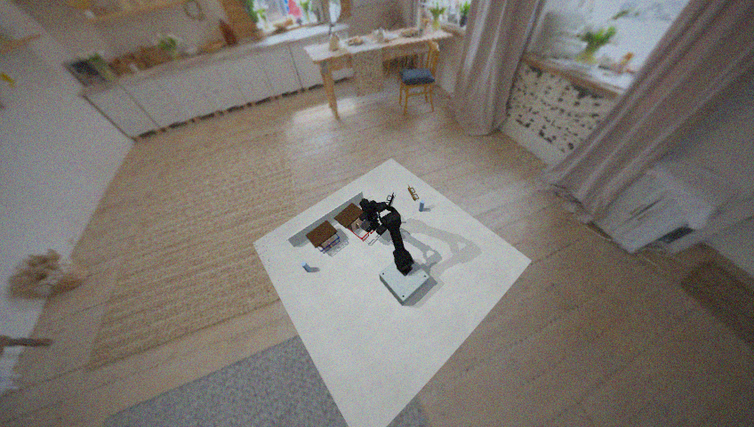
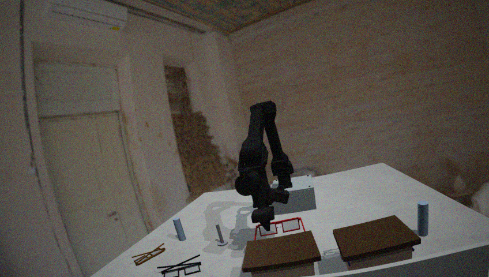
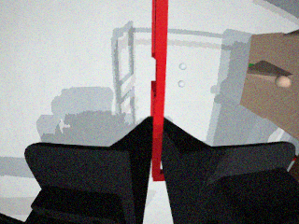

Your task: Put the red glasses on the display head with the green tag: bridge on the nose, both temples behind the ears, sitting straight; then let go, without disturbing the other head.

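Observation:
My gripper (image 3: 155,122) (image 2: 268,227) is shut on the red glasses (image 3: 160,47) (image 2: 291,219) (image 1: 364,238), at one end of their front frame. The glasses are held in front of the display head with the green tag (image 3: 262,91) (image 2: 284,273), lenses upright, with both temples pointing towards it. The green tag (image 3: 251,64) shows in the wrist view. A brown slab (image 1: 348,214) (image 2: 281,252) tops this head and hides the temple tips in the exterior view. The bridge appears short of the face. The other head (image 2: 380,263) stands beside it, with blue glasses (image 1: 332,244) on it.
Black glasses (image 2: 192,264) and brown glasses (image 2: 149,257) (image 1: 413,191) lie to one side. A grey post (image 2: 219,234) and a blue cylinder (image 2: 179,229) (image 1: 421,205) stand there. Another blue cylinder (image 2: 422,219) (image 1: 306,267) is beyond the other head. Its slab (image 2: 377,236) overhangs. A low wall (image 1: 317,224) runs behind both heads.

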You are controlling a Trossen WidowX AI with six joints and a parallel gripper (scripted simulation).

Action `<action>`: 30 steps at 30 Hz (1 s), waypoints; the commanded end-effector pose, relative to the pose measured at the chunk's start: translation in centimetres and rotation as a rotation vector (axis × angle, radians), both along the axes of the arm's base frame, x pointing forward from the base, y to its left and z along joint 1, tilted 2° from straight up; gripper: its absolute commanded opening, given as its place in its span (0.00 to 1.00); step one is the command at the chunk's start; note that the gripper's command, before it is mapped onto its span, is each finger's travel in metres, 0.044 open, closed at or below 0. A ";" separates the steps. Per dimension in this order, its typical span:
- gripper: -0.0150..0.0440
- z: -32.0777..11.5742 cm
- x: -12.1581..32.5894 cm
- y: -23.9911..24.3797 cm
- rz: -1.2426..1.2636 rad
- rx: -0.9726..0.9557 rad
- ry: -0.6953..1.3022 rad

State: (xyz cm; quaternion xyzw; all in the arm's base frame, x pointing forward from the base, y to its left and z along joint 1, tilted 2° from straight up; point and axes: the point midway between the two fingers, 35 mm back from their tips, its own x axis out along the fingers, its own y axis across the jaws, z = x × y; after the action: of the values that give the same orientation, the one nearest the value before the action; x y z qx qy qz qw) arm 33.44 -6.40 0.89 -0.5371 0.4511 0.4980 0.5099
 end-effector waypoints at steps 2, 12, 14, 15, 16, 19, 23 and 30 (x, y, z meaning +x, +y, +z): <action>0.25 0.1 0.8 0.0 -0.004 -0.004 -0.001; 0.25 0.2 2.2 0.1 -0.004 -0.004 -0.002; 0.25 0.2 2.5 0.1 -0.004 -0.004 -0.002; 0.25 0.2 2.7 0.1 -0.004 -0.004 -0.002; 0.25 0.2 2.8 0.2 -0.004 -0.004 -0.002; 0.25 0.2 3.3 0.2 -0.004 -0.004 -0.003; 0.25 0.3 3.8 0.2 -0.004 -0.004 -0.003; 0.25 0.3 4.8 0.3 -0.004 -0.004 -0.004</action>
State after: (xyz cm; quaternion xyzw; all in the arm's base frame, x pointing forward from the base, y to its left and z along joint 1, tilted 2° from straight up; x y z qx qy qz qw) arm 37.76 -6.09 1.18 -0.5381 0.4503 0.4972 0.5105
